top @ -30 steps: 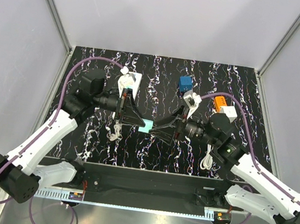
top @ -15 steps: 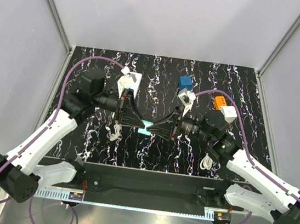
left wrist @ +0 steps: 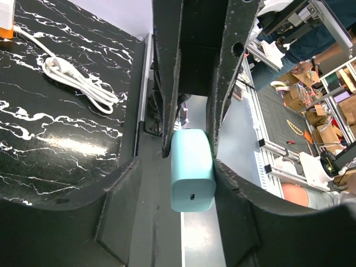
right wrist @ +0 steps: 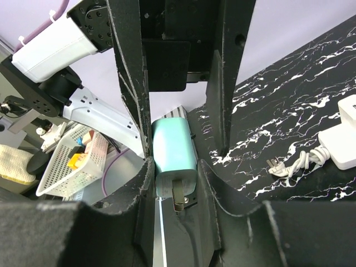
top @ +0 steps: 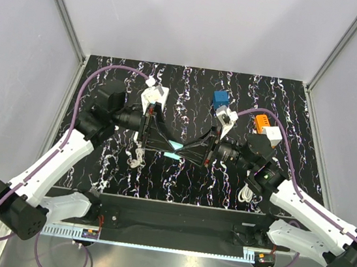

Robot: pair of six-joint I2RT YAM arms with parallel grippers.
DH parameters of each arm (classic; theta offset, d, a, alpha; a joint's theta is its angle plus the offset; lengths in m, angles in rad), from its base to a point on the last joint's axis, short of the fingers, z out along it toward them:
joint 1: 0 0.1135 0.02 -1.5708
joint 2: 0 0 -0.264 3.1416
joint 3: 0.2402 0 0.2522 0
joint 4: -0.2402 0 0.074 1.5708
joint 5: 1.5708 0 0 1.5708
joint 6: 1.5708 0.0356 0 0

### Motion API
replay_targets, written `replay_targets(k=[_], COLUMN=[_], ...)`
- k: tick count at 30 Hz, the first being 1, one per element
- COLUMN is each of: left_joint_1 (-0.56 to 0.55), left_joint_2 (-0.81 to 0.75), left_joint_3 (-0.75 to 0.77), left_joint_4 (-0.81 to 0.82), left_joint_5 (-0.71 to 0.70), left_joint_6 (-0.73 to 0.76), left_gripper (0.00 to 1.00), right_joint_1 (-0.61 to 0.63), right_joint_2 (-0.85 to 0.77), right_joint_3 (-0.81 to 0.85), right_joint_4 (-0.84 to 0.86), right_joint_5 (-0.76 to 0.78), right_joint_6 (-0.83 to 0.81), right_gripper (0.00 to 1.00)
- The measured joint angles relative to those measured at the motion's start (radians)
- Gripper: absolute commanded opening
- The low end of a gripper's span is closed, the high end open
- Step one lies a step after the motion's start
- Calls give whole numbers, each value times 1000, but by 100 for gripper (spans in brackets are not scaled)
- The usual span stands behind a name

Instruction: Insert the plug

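Currently the teal plug (left wrist: 192, 178) is held over the middle of the table (top: 191, 89), clamped tight btw the fingers of the right gripper (top: 184, 151), prongs twd its wrist cam. The left gripper (top: 167, 145) is parted slightly wider than the plug: one finger touches it, the other is kept clear.

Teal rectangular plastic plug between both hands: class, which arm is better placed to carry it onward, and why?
Probably right. The right hand is shut on the teal rectangular plastic plug; the left hand stands open around it.
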Motion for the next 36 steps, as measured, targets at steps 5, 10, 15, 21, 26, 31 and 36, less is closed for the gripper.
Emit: replay_targets(k=[5,10,15,21,26,31,36], left_joint_1=[0,-1,-1,-3,-2,30,82], left_joint_2=[0,0,-2,-6,24,129,323], left_joint_3=[0,-12,-23,-22,13,145,427], left_joint_4=[6,14,13,21,-52,-256,-527], left_joint_5=[9,5,5,13,-40,-172,-462], left_joint_6=[-4,-5,-7,-11,13,91,203], left_gripper=[54,61,39,0,0,0,0], right_joint_1=[0,0,0,-1,0,1,1], right_joint_2=[3,2,2,1,-8,-92,-235], right_joint_3=[-14,-21,-32,-39,-40,-40,-39], right_joint_4=[20,45,57,54,23,-40,-129], right_joint_5=[11,13,22,48,95,172,273], right_joint_6=[9,15,16,19,35,28,-3], right_gripper=[0,0,0,23,81,99,100])
